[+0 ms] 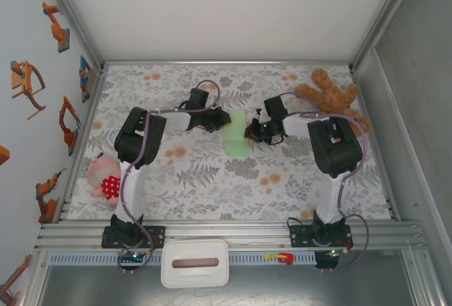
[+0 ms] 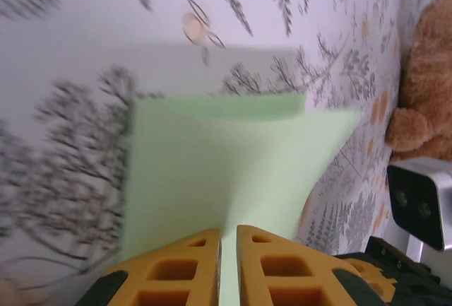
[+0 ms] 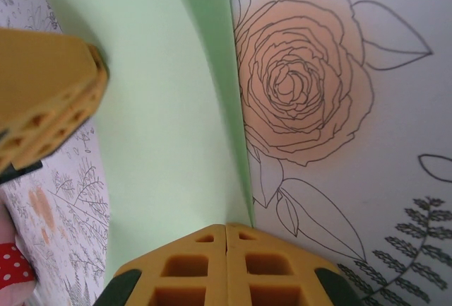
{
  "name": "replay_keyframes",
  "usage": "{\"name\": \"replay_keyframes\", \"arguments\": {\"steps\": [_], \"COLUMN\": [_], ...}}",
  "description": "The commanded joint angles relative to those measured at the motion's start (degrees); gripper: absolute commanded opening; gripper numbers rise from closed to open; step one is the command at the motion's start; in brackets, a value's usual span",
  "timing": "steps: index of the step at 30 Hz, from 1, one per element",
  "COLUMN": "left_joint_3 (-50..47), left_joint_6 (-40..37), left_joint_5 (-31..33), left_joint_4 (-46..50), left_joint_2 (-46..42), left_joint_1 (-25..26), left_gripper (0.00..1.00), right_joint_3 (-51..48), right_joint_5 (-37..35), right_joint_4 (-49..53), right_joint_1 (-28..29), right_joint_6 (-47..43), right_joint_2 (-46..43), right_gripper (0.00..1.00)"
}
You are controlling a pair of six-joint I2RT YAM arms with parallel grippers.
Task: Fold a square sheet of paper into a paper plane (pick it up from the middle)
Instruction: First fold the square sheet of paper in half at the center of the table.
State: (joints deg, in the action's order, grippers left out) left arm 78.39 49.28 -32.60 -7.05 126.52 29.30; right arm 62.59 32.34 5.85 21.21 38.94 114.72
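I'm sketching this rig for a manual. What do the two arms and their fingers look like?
Left arm and right arm match: white links, bulky black joint housings, black bases, purplish-grey cables looping alongside. The left fingers and right fingers are orange-yellow blocks with rectangular cut-outs, on dark mounts.

Matt thin paper sheet [image 1: 235,133] w/ fuzzy plush teddy [image 1: 330,94]

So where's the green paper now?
In the top view the paper sits mid-table, between the left gripper and the right gripper, with the teddy further right.
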Motion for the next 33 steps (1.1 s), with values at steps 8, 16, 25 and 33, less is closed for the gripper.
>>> {"name": "replay_keyframes", "arguments": {"steps": [8,16,25,33], "left_joint_3": [9.8,5.2,-0.8,3.6], "left_joint_6": [-5.1,-3.7,0.7,0.1], "left_joint_5": [3.2,2.2,2.6,3.7], "left_joint_4": [13.1,5.5,-2.5,2.2], "left_joint_2": [5.9,-2.5,-6.1,-0.7], "left_joint_1": [-7.0,-5.7,1.1,2.1], "left_gripper": [0.16,0.16,0.16,0.15], "right_joint_3": [-7.3,-7.3,-7.2,-7.9], "right_joint_5": [-18.1,-18.0,-17.5,-17.5], "right_joint_4": [13.4,13.3,12.8,12.7], "right_joint_1": [0.1,0.2,0.2,0.2], "right_joint_6": [-1.3,-1.2,-0.9,-0.8], "right_joint_2": [10.4,10.2,11.1,10.8], "right_gripper": [0.0,0.0,0.0,0.0]}}
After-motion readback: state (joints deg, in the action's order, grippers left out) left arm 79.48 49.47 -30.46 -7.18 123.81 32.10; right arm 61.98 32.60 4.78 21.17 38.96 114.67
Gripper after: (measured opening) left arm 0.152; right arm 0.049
